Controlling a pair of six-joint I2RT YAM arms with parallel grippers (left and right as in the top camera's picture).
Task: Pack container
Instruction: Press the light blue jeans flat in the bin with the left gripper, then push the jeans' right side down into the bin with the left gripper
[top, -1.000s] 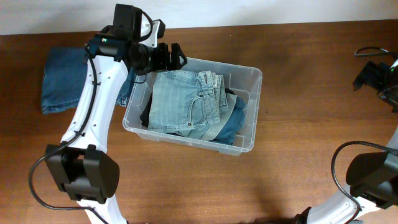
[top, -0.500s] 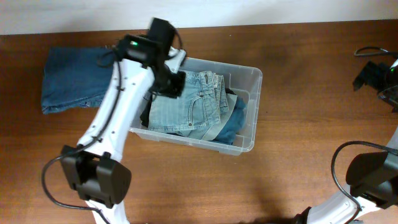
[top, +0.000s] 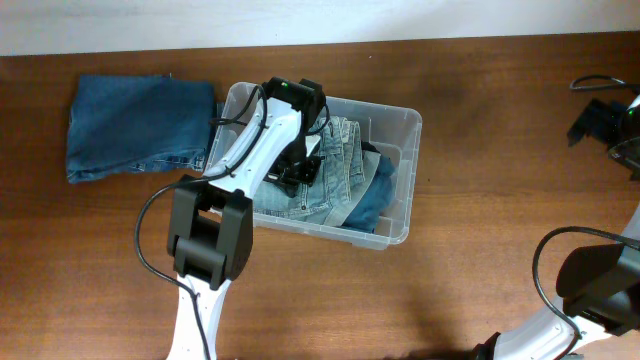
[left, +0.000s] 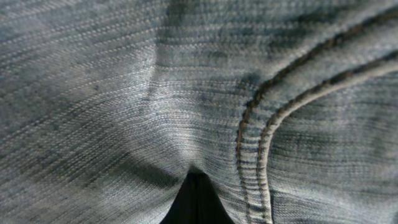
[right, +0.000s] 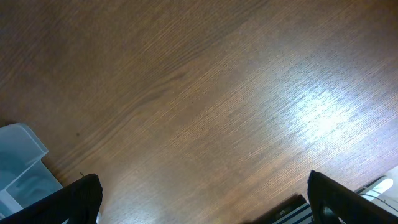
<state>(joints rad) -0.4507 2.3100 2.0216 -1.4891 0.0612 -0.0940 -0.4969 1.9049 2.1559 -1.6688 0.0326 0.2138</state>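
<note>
A brown wooden table (top: 480, 260) is seen from above, with a strip of pale wall along the far edge. The container (top: 404, 122), a clear plastic bin with rounded corners, is set a little left of the table's middle, slightly askew to the table edge. It is filled with folded denim: a pair of light blue jeans (top: 340, 160) lies on top, and darker blue cloth (top: 376, 196) is seen under it toward the bin's right end. A second, dark blue pair of jeans (top: 130, 125) is laid folded on the table just beside the bin's left end. The white left arm (top: 250, 160) is reached from the near side over the bin's left half, and the left gripper (top: 298, 172) is lowered onto the light jeans. In the left wrist view the frame is filled by pale denim and a curved double seam, with only a dark tip at the bottom edge, so it cannot be told whether those jaws are spread or pressed together. The right arm (top: 600, 290) is kept at the far right edge, well apart from the bin. The right gripper (right: 205, 202) is held over bare wood, its jaws spread wide with nothing between them, and a corner of the bin is caught at the lower left of that view.
</note>
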